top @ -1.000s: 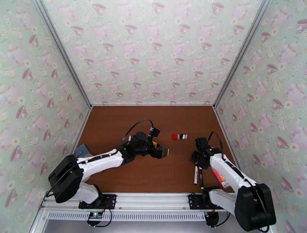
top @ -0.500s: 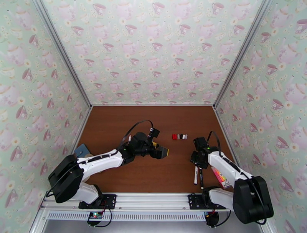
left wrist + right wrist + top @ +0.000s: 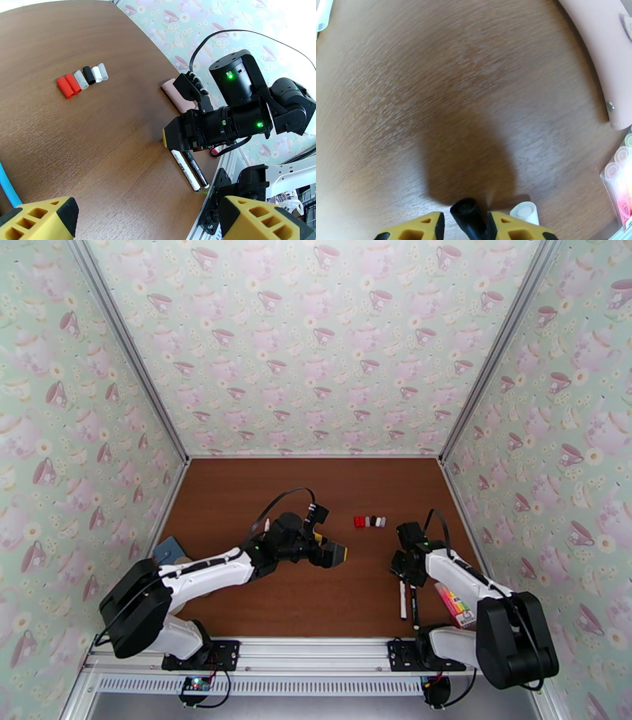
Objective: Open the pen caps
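Six caps (image 3: 81, 79) lay in a row on the table (image 3: 237, 500). The right claw (image 3: 465, 227) clenched the white pen, with the black pen just beside it (light, stiff, slick plastic, I'd judge: pinch squarely across the barrel). The left claw (image 3: 150, 221) hung released.

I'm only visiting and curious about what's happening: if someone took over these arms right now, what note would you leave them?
Left gripper: open, empty, hovering over the middle of the table.
Right gripper: closed on the end of the white pen, which lies beside a black pen at the near right.
Done: six loose caps lie in a row further back.
Left: it is unclear whether these two pens are capped; check them and pull off any caps.
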Controlling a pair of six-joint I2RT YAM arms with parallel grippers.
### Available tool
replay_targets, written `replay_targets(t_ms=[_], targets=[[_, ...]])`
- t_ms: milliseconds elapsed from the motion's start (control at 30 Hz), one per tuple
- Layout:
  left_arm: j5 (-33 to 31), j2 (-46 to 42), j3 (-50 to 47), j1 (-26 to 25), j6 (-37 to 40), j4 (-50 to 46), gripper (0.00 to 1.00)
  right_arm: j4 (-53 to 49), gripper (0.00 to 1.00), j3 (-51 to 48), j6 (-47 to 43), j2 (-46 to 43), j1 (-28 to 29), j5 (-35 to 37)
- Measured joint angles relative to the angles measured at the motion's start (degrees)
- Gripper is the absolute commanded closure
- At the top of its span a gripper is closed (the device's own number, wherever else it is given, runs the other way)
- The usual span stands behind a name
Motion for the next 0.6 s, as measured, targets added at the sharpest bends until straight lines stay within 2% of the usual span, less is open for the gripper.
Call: replay_targets(t_ms=[200,500,600], targets=[[-0.02,0.0,0.0,0.0,-0.02,-0.15,0.0,0.76,0.68,-0.09,-0.5,0.52,0.0,-0.9],[-0.44,0.0,0.0,0.0,-0.02,-0.66,0.0,2.38,0.78,-0.15,-0.83,1.2,0.0,-2.47],[-0.68,0.0,0.0,0.0,-0.02,-0.7,0.0,2.6,0.77,-0.17,-0.85,1.14,0.0,-2.86]])
